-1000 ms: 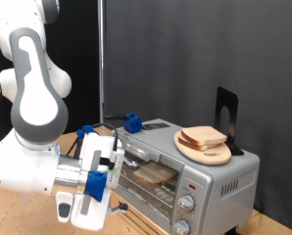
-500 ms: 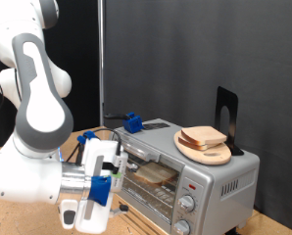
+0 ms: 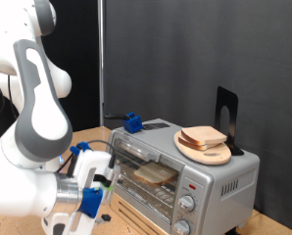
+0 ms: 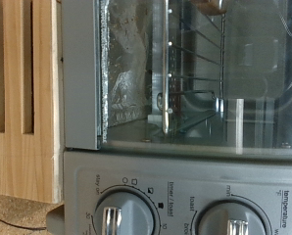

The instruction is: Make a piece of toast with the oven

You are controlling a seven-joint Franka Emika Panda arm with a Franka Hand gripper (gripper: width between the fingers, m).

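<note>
The silver toaster oven (image 3: 213, 174) stands at the exterior view's right, and its glass door looks closed. One slice of toast (image 3: 154, 173) lies on the rack inside, seen through the glass. Two more slices lie stacked on a round wooden board (image 3: 218, 156) on the oven's roof. My gripper (image 3: 104, 186) is low at the exterior view's bottom left, just off the oven's front and pointing at it, with nothing seen between its fingers. The wrist view shows the oven's glass door (image 4: 185, 78) and two knobs (image 4: 121, 215) close up; the fingers are out of that view.
A small blue object (image 3: 133, 122) and a black upright stand (image 3: 225, 110) sit on the oven's roof. A black backdrop hangs behind. The wooden table (image 3: 19, 227) runs under the arm. Wooden slats (image 4: 19, 88) show beside the oven in the wrist view.
The arm has dropped and drawn back towards the exterior view's bottom left, away from the oven front. The oven and the slices have not moved.
</note>
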